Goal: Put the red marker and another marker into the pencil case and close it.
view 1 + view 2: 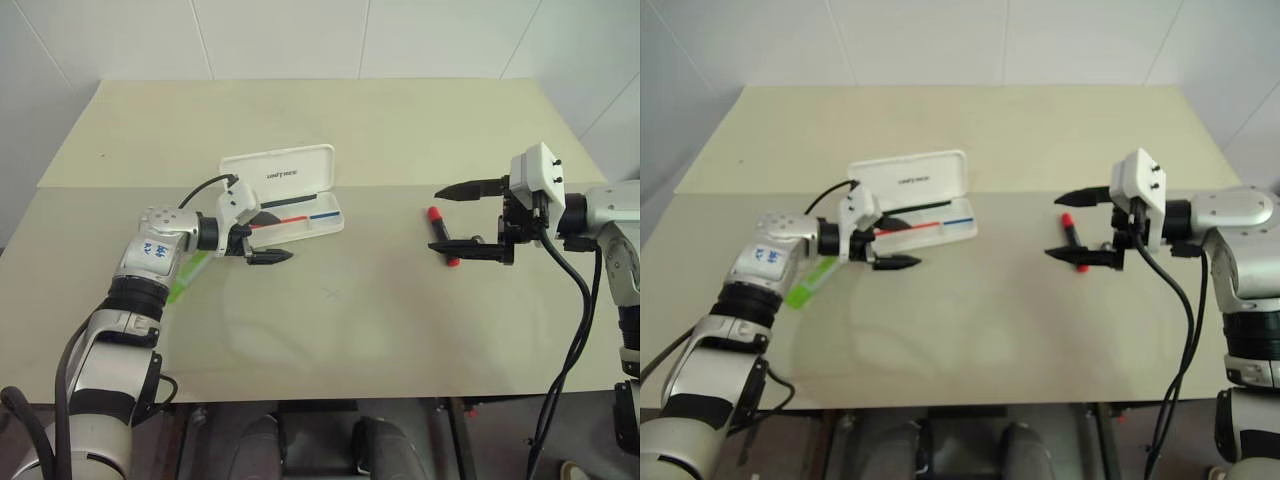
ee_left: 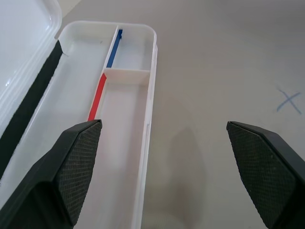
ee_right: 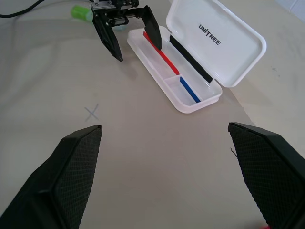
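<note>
Your left pincer [image 1: 262, 243] hangs spread to its widest with nothing between its two black fingers, whose inner pads [image 2: 83, 164] carry a fine cross-hatched grip texture and taper to blunt wedges. Just beyond its tips lies the pencil case [image 1: 310, 225], a glossy white hard-plastic shell with rounded corners, hinged open so the lid [image 3: 224, 40] stands tilted back with small dark lettering on it. One finger of this pincer sits over the long compartment of the tray; the other is out over the bare counter [image 1: 400, 320]. Inside the tray you can see a thin red stripe [image 2: 96, 97] and a thin blue stripe [image 2: 113, 48] along the floor, split by a low white divider, and a black strip runs along the lid's inner edge near the hinge.

Behind the left pincer, beside its forearm, the lime-green marker [image 1: 810, 282] lies flat on the counter, a short stubby cylinder partly hidden by the arm.

Your right pincer [image 1: 462, 218] is likewise fully spread and holds nothing. The red marker [image 1: 439, 234], bright red with a black middle section, lies on the counter in line with the gap between its fingertips; you cannot tell whether either tip touches it. The pencil case is well apart from this pincer, across the smooth, matte, pale beige counter, where a faint pencilled cross [image 3: 92, 113] marks the surface.
</note>
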Controlling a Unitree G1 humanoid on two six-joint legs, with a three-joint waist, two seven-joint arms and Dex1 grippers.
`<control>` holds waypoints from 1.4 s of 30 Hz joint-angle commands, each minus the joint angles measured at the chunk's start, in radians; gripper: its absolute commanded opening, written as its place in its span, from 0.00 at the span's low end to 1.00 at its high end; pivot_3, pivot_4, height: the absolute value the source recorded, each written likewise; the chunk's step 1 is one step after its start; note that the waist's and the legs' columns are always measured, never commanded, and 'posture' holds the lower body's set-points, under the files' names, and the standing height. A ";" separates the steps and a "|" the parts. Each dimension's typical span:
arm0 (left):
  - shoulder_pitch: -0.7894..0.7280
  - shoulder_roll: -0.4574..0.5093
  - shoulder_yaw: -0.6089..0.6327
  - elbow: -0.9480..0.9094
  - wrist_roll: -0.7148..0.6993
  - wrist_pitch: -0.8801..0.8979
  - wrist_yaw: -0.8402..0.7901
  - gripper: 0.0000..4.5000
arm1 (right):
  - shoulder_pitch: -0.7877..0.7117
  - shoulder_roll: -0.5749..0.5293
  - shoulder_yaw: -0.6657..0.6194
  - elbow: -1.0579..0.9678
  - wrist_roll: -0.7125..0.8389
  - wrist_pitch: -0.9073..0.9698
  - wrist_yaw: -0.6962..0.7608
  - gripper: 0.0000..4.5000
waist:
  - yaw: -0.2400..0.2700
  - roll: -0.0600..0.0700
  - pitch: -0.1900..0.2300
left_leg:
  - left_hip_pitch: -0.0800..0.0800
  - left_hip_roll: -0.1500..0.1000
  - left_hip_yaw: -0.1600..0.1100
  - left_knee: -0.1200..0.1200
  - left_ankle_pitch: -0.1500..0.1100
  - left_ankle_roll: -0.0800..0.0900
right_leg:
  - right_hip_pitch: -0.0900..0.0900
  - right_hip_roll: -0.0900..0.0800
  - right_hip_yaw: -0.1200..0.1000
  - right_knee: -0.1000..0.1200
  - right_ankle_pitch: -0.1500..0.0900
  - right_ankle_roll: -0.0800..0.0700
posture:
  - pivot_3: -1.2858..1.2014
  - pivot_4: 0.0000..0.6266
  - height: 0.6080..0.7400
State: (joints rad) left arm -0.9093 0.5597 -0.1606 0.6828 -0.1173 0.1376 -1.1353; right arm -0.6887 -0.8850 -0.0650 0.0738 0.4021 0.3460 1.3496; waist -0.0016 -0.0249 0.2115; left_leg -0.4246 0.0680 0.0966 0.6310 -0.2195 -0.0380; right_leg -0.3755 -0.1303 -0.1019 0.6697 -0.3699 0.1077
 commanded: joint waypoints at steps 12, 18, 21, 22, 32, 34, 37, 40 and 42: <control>-0.101 -0.035 -0.039 0.246 0.152 -0.175 0.034 0.96 | 0.037 -0.024 -0.053 -0.090 0.037 0.027 -0.050 1.00 | 0.004 0.000 0.000 | 0.000 0.000 0.000 0.000 0.000 0.000 | 0.000 0.000 0.000 0.000 0.000 0.000 | 0.52 0.24 1.00; -0.116 -0.049 -0.031 0.262 0.149 -0.180 0.014 0.57 | 0.033 -0.026 -0.047 -0.094 0.038 0.031 -0.051 1.00 | 0.003 -0.001 0.000 | 0.000 0.000 0.000 0.000 0.000 0.000 | 0.000 0.000 0.000 0.000 0.000 0.000 | 0.52 0.24 1.00; -0.114 -0.048 -0.030 0.261 0.151 -0.182 0.011 0.36 | 0.027 -0.023 -0.047 -0.094 0.043 0.034 -0.051 1.00 | 0.003 -0.001 0.000 | 0.000 0.000 0.000 0.000 0.000 0.000 | 0.000 0.000 0.000 0.001 0.000 0.000 | 0.52 0.24 1.00; -0.113 -0.047 -0.030 0.260 0.152 -0.185 0.009 0.28 | 0.027 -0.022 -0.046 -0.096 0.044 0.036 -0.052 1.00 | 0.002 -0.001 0.000 | 0.000 0.000 0.000 0.000 0.000 0.000 | 0.000 0.000 0.000 0.001 0.000 0.000 | 0.52 0.24 1.00; -0.070 -0.040 -0.005 0.091 0.092 -0.120 -0.087 0.01 | 0.016 -0.015 -0.047 -0.108 0.076 0.062 -0.042 1.00 | 0.003 -0.001 0.000 | 0.000 0.000 0.000 0.000 0.000 0.000 | 0.000 0.000 0.000 0.000 0.000 0.000 | 0.52 0.24 1.00; -0.017 -0.029 -0.004 -0.050 0.069 -0.069 -0.111 0.01 | 0.024 -0.022 -0.045 -0.124 0.091 0.064 -0.022 1.00 | 0.001 -0.001 0.000 | 0.000 0.000 0.000 0.000 0.000 0.000 | 0.000 0.000 0.000 0.000 0.000 0.000 | 0.52 0.24 1.00; 0.075 -0.008 -0.007 -0.270 0.051 0.005 -0.114 0.01 | 0.034 -0.028 -0.044 -0.138 0.101 0.066 -0.008 1.00 | 0.001 -0.001 0.000 | 0.000 0.000 0.000 -0.001 0.000 0.000 | 0.000 0.000 0.000 -0.001 0.000 0.000 | 0.52 0.24 1.00; 0.164 0.005 -0.038 -0.451 0.088 0.043 -0.079 0.01 | 0.033 -0.019 -0.034 -0.132 0.095 0.063 -0.011 1.00 | 0.001 -0.001 0.000 | 0.000 0.000 0.000 0.000 0.000 0.000 | 0.000 0.000 0.000 0.000 0.000 0.000 | 0.52 0.24 1.00; 0.208 -0.001 -0.062 -0.542 0.101 0.083 -0.053 0.01 | 0.030 -0.012 -0.023 -0.131 0.092 0.063 -0.012 1.00 | 0.001 -0.001 0.000 | 0.000 0.000 0.000 0.000 0.000 0.000 | 0.000 0.000 0.001 0.001 0.000 0.000 | 0.52 0.24 1.00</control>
State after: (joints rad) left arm -0.7098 0.5598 -0.2092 0.2280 -0.0250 0.1972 -1.2089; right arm -0.6502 -0.8926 -0.0828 -0.0361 0.4835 0.4152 1.3338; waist -0.0003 -0.0255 0.2111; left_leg -0.4241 0.0681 0.0962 0.6309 -0.2195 -0.0380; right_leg -0.3751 -0.1306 -0.1012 0.6704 -0.3699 0.1076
